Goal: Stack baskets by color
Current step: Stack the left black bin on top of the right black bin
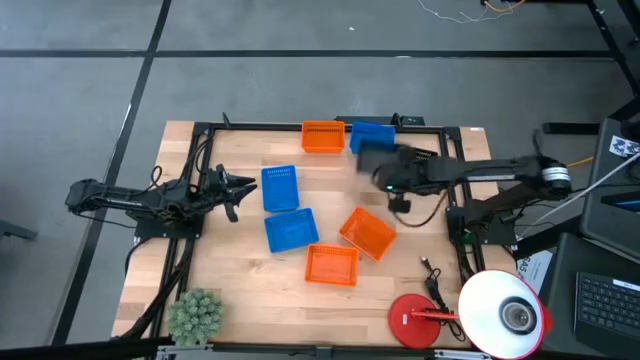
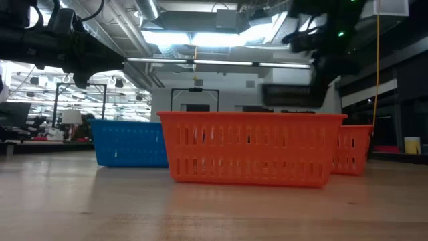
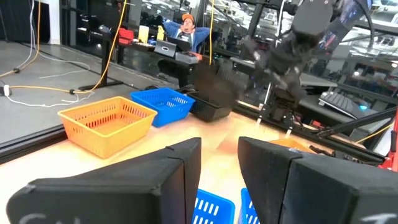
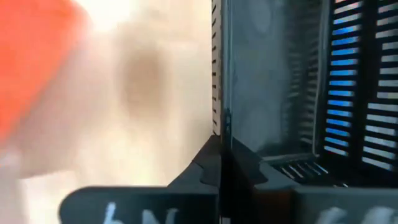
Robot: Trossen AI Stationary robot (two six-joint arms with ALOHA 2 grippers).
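Nearest the low camera stands an orange basket [image 2: 251, 147], hiding part of the blue basket [image 2: 128, 142] behind it. Motion blurs the right gripper [image 1: 385, 165], whose fingers are clamped on the wall of a black basket [image 4: 280, 93] near the table's [image 1: 240, 280] far edge, beside another blue basket [image 1: 372, 133]. Over the table's left side, the left gripper [image 1: 243, 186] hangs open and empty.

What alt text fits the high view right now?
The right end effector is shut on a black basket beside the blue basket at the table's far edge. The left end effector waits open at the left. Five more orange and blue baskets lie scattered over the table.
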